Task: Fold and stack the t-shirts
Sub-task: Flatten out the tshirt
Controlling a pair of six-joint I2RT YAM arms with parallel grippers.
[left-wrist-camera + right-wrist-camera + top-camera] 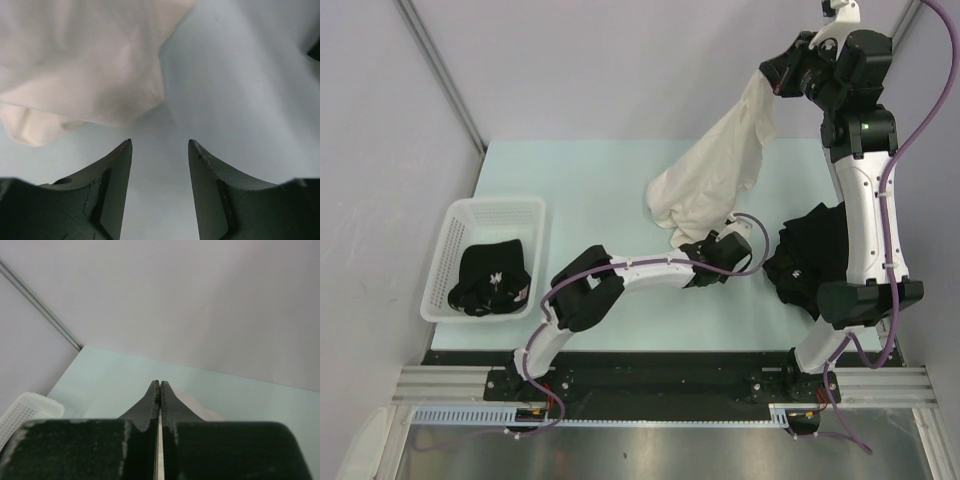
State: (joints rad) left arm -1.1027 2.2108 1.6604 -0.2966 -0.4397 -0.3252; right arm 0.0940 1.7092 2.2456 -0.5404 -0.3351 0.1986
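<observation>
My right tool (pixel 778 82) is lifted high over the far right of the worktop (pixel 580 170), its jaws pressed together on an edge of the cream t-shirt (pixel 720 160). In the right wrist view a thin sliver of pale cloth shows between the closed fingers (pixel 150 405). From that pinch the shirt hangs down and to the left in a long limp drape, and its lower end bunches on the worktop near the middle.

My left tool (pixel 685 250) is low, just beside that bunched lower end, with its jaws spread and nothing between them. Its own camera shows bare worktop in the gap and the cream cloth just ahead, up and to the left of the fingertips.

A crumpled black t-shirt (pixel 805 250) lies on the right side of the worktop, against my right arm. Another black t-shirt (pixel 492 278), with white print, lies crumpled in the white mesh basket (pixel 445 235) at the left edge.
</observation>
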